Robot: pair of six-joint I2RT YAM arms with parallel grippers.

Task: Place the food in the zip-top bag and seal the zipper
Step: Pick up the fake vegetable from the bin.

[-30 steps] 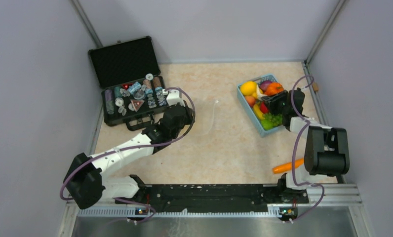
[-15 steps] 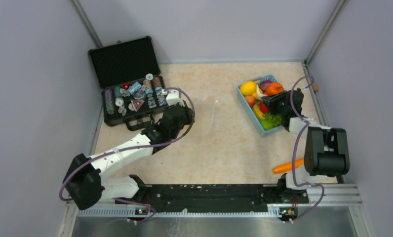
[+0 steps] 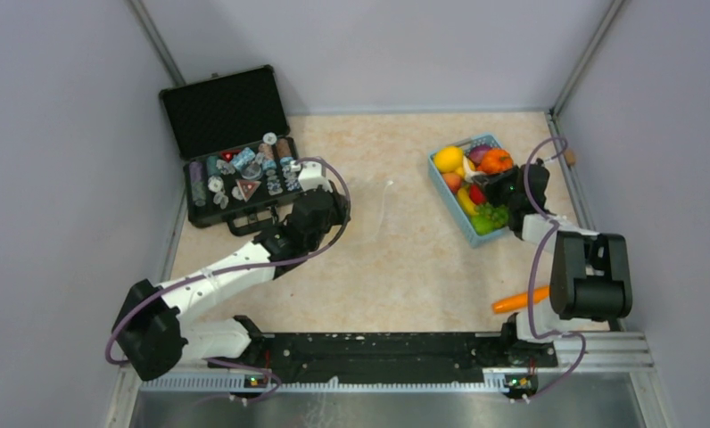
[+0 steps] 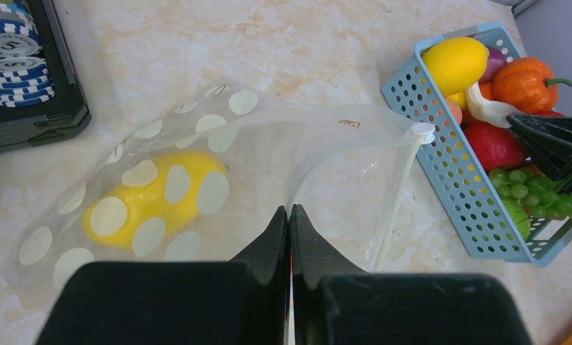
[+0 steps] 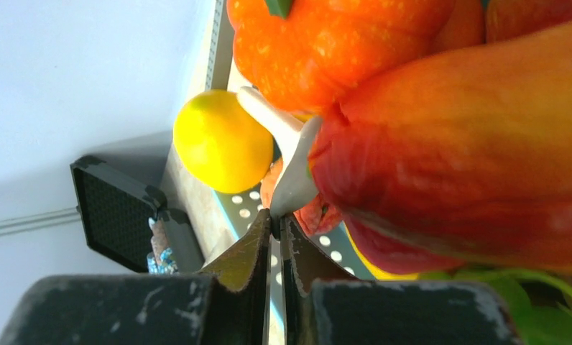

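1. The food (image 4: 493,144) is mostly heaped in a light-blue slatted basket (image 4: 455,180) on the far right of the table (image 3: 405,267); a lemon (image 4: 455,63) sits at the far end, an orange pumpkin (image 4: 527,75) to its right, and green grapes (image 4: 527,190) at the near end.
2. One yellow piece (image 4: 154,198) lies inside the zip-top bag (image 4: 269,144); an orange carrot (image 3: 519,300) lies alone on the table, near the right arm's base.
3. The bag, held up at its mouth, is at mid-table, left of the basket and right of the black case (image 3: 235,152); the case stands open at the far left with poker chips (image 4: 14,61) in its tray.
4. The zipper (image 4: 394,201) runs along the bag's right edge, with a clear gap before the basket wall; the mouth gapes, and one lip curves back toward the left gripper (image 4: 290,212).
5. The left gripper's fingers are pressed together, pinching that lip of the bag.
6. The right gripper (image 5: 276,215) reaches into the basket from the right; its fingers are almost together, with the end of a white stalk (image 5: 292,162) caught between the tips; the stalk lies between the lemon and the pumpkin.
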